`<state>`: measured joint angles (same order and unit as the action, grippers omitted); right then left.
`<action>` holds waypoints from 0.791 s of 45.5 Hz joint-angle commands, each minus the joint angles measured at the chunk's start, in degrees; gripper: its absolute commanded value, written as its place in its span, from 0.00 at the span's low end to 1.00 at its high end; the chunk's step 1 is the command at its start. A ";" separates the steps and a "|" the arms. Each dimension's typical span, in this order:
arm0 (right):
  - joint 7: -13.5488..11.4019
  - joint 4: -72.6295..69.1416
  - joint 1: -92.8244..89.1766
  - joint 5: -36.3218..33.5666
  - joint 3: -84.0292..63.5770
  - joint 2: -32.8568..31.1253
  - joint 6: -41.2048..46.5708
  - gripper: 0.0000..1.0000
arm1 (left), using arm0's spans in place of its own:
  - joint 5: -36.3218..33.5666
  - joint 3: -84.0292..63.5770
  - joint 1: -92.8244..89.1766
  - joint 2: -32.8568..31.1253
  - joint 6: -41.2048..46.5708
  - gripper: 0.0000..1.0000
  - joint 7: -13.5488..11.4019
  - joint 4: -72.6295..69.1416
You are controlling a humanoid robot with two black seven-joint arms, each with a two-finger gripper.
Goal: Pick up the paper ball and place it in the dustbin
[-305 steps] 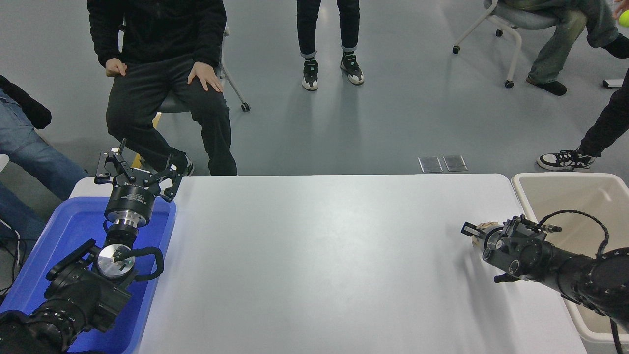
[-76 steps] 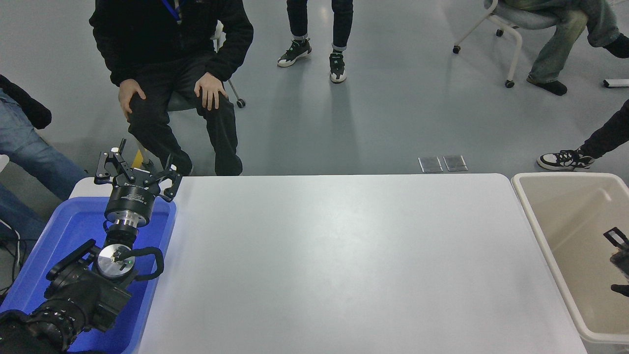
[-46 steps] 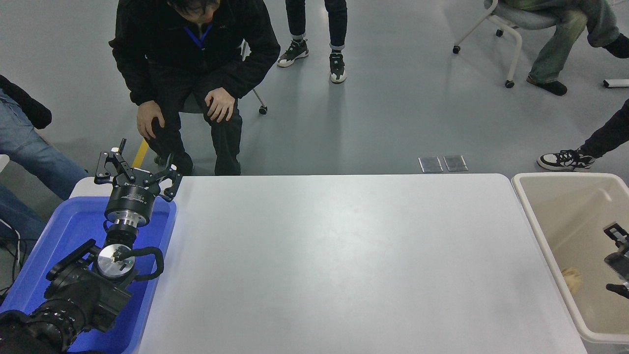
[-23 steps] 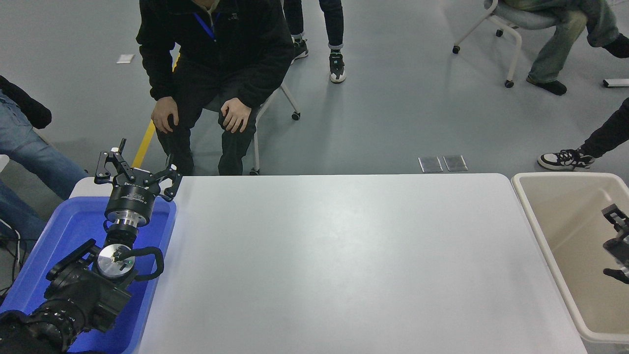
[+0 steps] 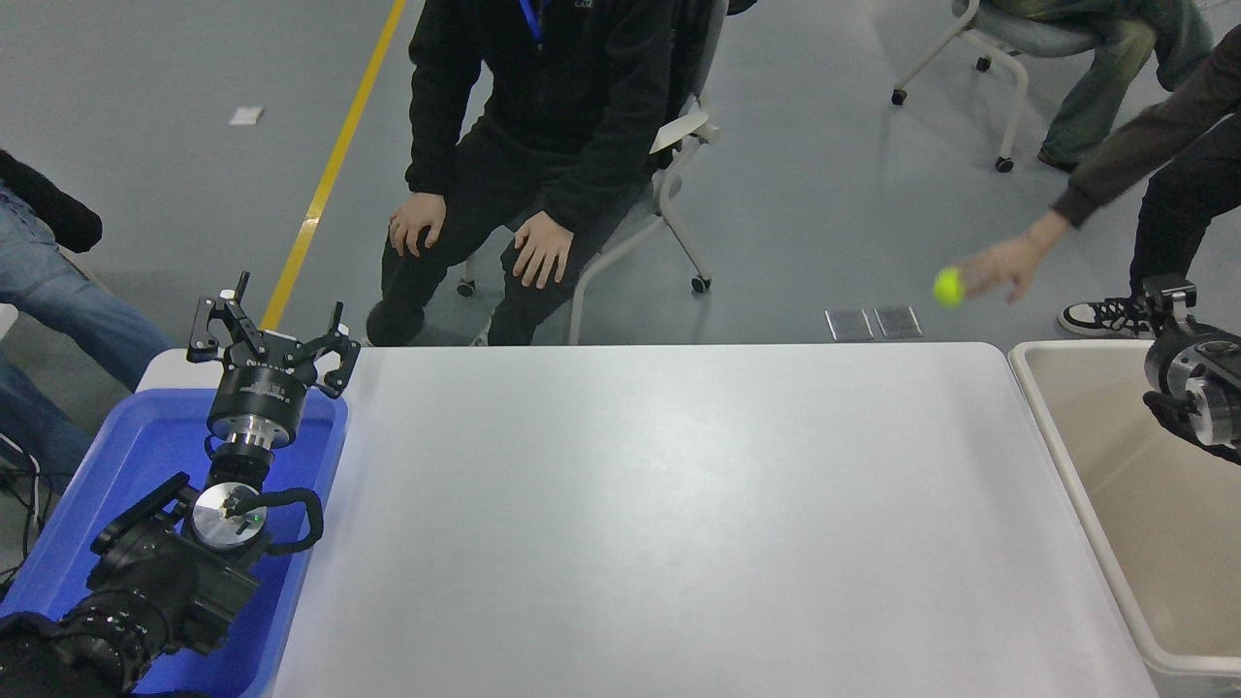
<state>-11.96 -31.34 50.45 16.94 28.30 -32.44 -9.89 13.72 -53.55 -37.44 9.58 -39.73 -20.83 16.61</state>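
The right hand point(image 5: 1178, 330) hangs over the far part of the beige dustbin point(image 5: 1042, 407), its grip state unreadable. No paper ball shows anywhere. The left hand point(image 5: 267, 325) sits open over the blue tray point(image 5: 116, 456), far left of the worktop point(image 5: 659, 504).

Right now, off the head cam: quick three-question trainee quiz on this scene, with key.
1. True or false: a crumpled tan paper ball lies on the white table.
2. The person's outstretched hand at the far right holds: A) a small yellow-green ball; B) a metal cup; C) nothing.
3. The left arm, ending in the open black left claw, reaches over which container?

Key: 1 false; 2 A; 3 the shallow blue plastic tray.
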 commanded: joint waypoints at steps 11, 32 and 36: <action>3.24 -13.31 -13.35 -1.73 27.32 7.47 3.65 1.00 | -0.01 0.03 0.00 0.00 0.00 0.99 0.00 0.00; 30.57 -12.78 -20.48 -6.47 31.47 16.44 3.91 1.00 | -0.01 0.03 0.00 0.00 0.09 0.99 0.00 0.00; 36.02 -12.00 -20.57 -8.94 31.12 16.62 3.91 1.00 | -0.01 0.03 0.00 0.00 0.09 0.99 0.00 -0.09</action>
<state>11.91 -43.97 32.13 12.57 57.97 -18.60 -6.24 13.71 -53.53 -37.44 9.58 -39.70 -20.83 16.61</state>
